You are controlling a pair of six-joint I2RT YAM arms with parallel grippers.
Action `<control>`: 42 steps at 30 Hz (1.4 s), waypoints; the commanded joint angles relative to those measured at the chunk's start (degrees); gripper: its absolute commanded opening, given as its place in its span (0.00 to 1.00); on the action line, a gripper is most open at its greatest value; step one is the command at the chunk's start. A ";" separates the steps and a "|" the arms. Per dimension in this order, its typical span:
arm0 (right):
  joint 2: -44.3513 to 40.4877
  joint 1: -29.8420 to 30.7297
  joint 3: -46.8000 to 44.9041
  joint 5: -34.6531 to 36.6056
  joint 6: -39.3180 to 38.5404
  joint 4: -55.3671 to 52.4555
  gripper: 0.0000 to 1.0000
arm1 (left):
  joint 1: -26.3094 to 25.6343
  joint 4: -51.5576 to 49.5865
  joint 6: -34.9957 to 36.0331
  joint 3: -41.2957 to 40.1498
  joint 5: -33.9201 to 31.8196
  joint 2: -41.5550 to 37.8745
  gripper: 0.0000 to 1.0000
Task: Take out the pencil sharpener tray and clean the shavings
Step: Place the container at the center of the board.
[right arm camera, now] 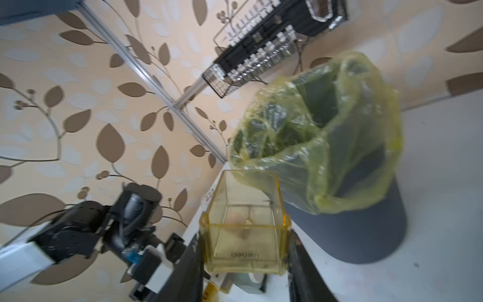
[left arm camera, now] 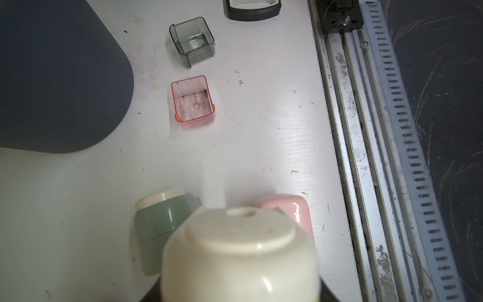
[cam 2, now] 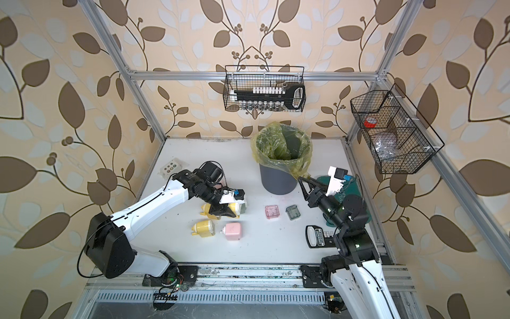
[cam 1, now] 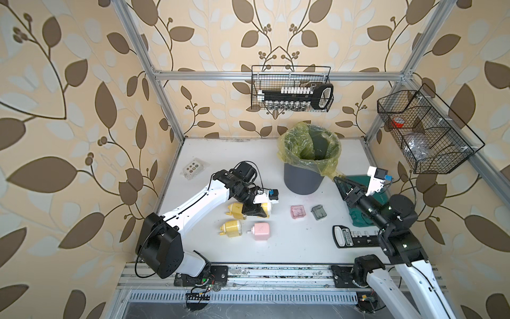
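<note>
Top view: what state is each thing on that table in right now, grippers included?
left gripper: shut on a yellow sharpener.
right gripper: shut on the yellow tray, next to the bin.
yellow tray: held, contents too blurred to tell.
pink tray: out on the table, open side up, few specks inside.
grey tray: out, open side up, little residue.
bin: open, lined with a yellow bag.
pink sharpener: lying on the table, free.

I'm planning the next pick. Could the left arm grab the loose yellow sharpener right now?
Probably not yet: the left gripper is shut on the cream-fronted sharpener. The loose yellow sharpener lies close by, uncovered.
</note>
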 commanded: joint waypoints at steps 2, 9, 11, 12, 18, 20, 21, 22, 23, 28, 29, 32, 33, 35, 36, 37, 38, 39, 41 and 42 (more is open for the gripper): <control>-1.79 0.18 -3.56 18.11 -1.27 -12.04 0.00 | -0.67 0.12 -0.68 0.34 0.70 -2.35 0.00; 7.00 0.27 -7.68 24.87 2.54 -10.73 0.00 | -1.12 0.65 -0.88 0.00 -0.60 -2.43 0.00; 9.90 0.35 -8.93 25.66 3.62 -8.63 0.00 | -1.34 0.87 -1.01 -0.32 -0.97 -2.72 0.00; 11.44 0.42 -9.64 25.56 3.82 -7.21 0.00 | -1.39 0.96 -0.97 -0.37 -1.06 -2.76 0.00; 16.96 3.69 -13.44 28.92 4.17 -1.03 0.00 | -1.78 1.48 -1.32 -0.65 -2.06 -2.77 0.00; 17.58 4.87 -14.67 30.90 4.27 0.03 0.00 | -2.03 1.65 -1.36 -0.86 -2.42 -2.94 0.00; 18.05 5.15 -15.48 31.28 4.22 0.93 0.00 | -2.15 1.74 -1.32 -0.94 -2.55 -3.02 0.00; 18.43 5.26 -16.17 31.13 4.01 2.22 0.00 | -2.24 1.75 -1.31 -1.03 -2.64 -3.00 0.00; 18.79 5.23 -16.79 30.94 3.97 3.49 0.00 | -2.29 1.81 -1.31 -1.03 -2.64 -3.01 0.00; 22.69 5.15 -19.84 31.26 3.54 10.21 0.00 | -2.45 1.92 -1.34 -1.02 -2.91 -2.59 0.00; 23.43 5.19 -19.89 30.94 3.25 11.09 0.00 | -2.50 1.92 -1.34 -1.11 -2.91 -2.52 0.00; 25.88 5.24 -19.77 29.09 2.29 14.56 0.00 | -2.62 1.92 -1.39 -1.02 -2.93 -2.38 0.00; 26.78 5.26 -19.38 28.97 2.29 14.70 0.00 | -2.55 1.91 -1.41 -0.85 -2.91 -2.36 0.00; 28.30 5.26 -18.66 28.84 2.79 14.22 0.01 | -2.55 1.75 -1.40 -0.89 -2.91 -2.28 0.00; 28.97 5.29 -18.57 28.72 3.56 14.25 0.03 | -2.55 1.75 -1.42 -0.92 -2.91 -2.24 0.00; 29.50 5.41 -18.64 28.83 4.68 14.18 0.05 | -2.57 1.76 -1.42 -0.92 -2.83 -2.19 0.00; 29.88 5.64 -18.79 29.36 5.61 14.07 0.05 | -2.59 1.84 -1.38 -0.87 -2.78 -2.20 0.00; 30.26 5.93 -18.98 30.18 6.50 13.84 0.05 | -2.55 1.84 -1.45 -0.83 -2.73 -2.11 0.00; 30.24 6.71 -19.55 31.77 7.55 13.48 0.06 | -2.70 1.75 -1.47 -0.93 -2.73 -2.07 0.00; 29.99 7.03 -19.89 32.30 7.84 13.42 0.07 | -2.67 1.75 -1.42 -0.84 -2.73 -2.15 0.00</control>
